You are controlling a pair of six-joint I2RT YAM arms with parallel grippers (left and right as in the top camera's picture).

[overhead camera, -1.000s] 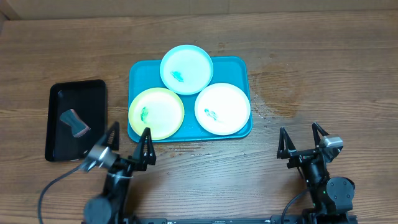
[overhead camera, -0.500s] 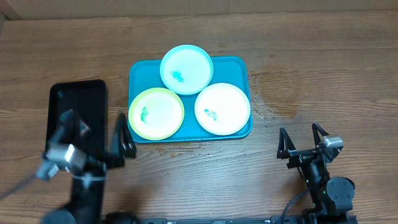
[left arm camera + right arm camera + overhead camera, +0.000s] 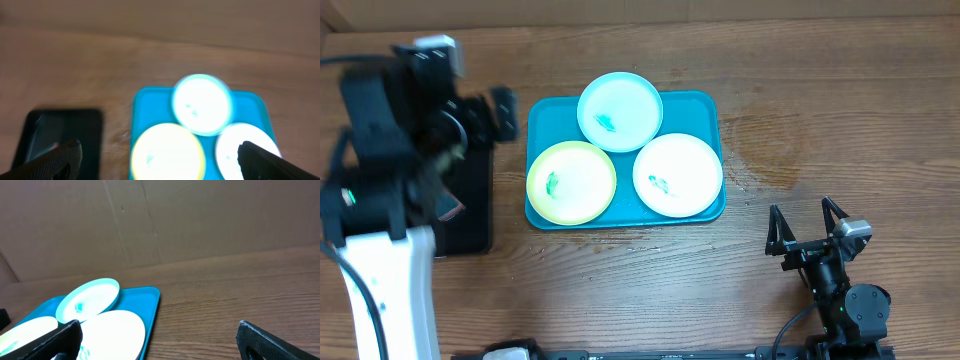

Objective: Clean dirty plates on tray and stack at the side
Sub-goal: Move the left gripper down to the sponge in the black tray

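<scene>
The teal-blue tray (image 3: 545,112) holds three plates, each with a small teal smear: light blue (image 3: 620,110) at the back, yellow-green (image 3: 571,181) front left, white (image 3: 678,174) front right. My left gripper (image 3: 440,118) is raised high at the left, above the black tray, blurred, open and empty. In the left wrist view its fingers (image 3: 64,159) stand wide apart, framing the tray (image 3: 150,105) and the plates (image 3: 202,104) far below. My right gripper (image 3: 804,226) is open and empty near the front right. Its view shows the white plate (image 3: 112,332) and light blue plate (image 3: 89,299).
A smaller black tray (image 3: 472,215) lies left of the teal tray, largely hidden under my left arm, with a grey object (image 3: 448,207) partly showing in it. A cardboard wall (image 3: 160,220) stands behind the table. A damp patch (image 3: 760,150) marks the wood right of the tray.
My left arm has lifted from the front edge and swung up and back over the black tray, still open. The right arm and the plates have not moved.
</scene>
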